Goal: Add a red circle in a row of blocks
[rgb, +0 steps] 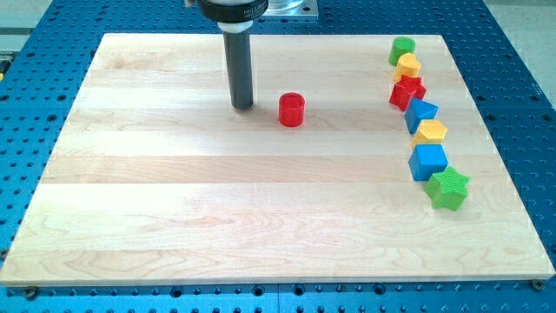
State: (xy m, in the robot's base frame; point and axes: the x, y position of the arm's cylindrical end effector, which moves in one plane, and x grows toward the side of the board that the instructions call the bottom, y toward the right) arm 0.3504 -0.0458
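Note:
A red circle block [292, 110] stands alone on the wooden board, in the upper middle of the view. My tip [242, 106] rests on the board just to the view's left of it, a small gap apart. A row of blocks runs down the view's right side: a green circle [401, 49], a yellow block [408, 66], a red star [407, 91], a blue block [421, 115], a yellow hexagon [429, 132], a blue cube [428, 161] and a green star [449, 188].
The wooden board [174, 217] lies on a blue perforated table [52, 26]. The arm's dark mount [230, 9] hangs at the view's top above the rod.

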